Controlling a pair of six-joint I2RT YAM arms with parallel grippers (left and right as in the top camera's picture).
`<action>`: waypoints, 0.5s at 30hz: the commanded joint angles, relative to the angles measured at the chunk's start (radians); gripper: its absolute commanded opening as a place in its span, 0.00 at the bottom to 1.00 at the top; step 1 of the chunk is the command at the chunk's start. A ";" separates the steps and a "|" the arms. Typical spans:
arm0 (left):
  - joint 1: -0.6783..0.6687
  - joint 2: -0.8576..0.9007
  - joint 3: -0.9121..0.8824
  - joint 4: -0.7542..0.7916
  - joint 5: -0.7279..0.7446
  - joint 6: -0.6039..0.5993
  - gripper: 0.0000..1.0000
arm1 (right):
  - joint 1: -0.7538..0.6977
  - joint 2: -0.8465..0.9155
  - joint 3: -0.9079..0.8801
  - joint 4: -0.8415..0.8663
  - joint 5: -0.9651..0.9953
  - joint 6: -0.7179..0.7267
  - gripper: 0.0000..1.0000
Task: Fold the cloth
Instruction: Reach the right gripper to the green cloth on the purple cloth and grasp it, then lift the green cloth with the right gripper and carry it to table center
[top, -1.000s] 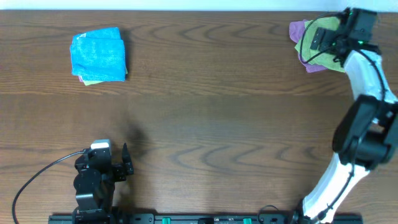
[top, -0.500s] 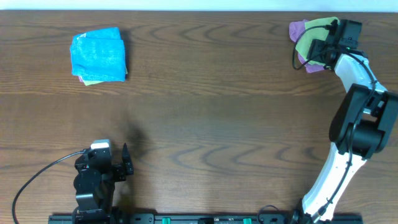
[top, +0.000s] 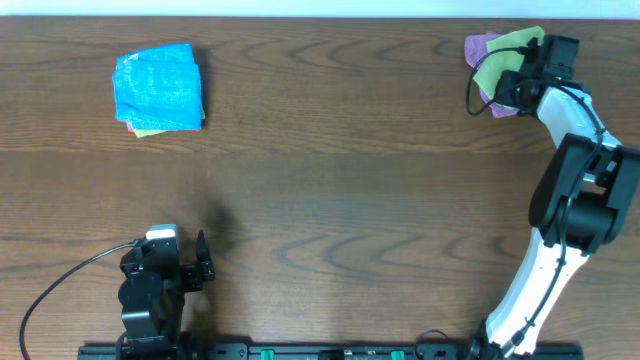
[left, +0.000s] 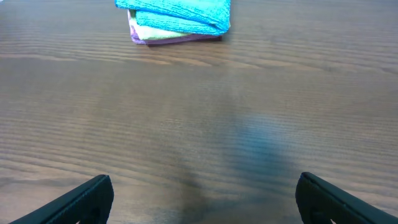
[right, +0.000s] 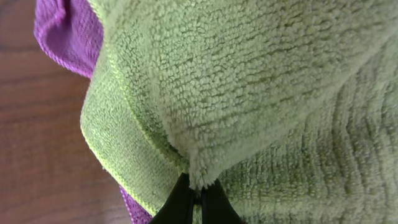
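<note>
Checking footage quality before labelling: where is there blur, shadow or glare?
Overhead: sharp, even light, a soft shadow near the left gripper. Left wrist: near table blurred, with a bluish smear. Right wrist: green cloth crisp, purple cloth softer.

Lime-green cloth (top: 503, 57), crumpled, far right; fold pinched in right hand (right: 198, 198), possibly lifted.
</note>
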 joint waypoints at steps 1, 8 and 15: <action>0.001 -0.006 -0.013 0.004 -0.007 -0.011 0.95 | -0.002 -0.071 0.018 -0.024 -0.008 -0.002 0.01; 0.001 -0.006 -0.013 0.004 -0.007 -0.011 0.95 | 0.047 -0.303 0.018 -0.186 -0.028 -0.046 0.01; 0.001 -0.006 -0.013 0.004 -0.007 -0.011 0.95 | 0.177 -0.500 0.018 -0.414 -0.034 -0.108 0.01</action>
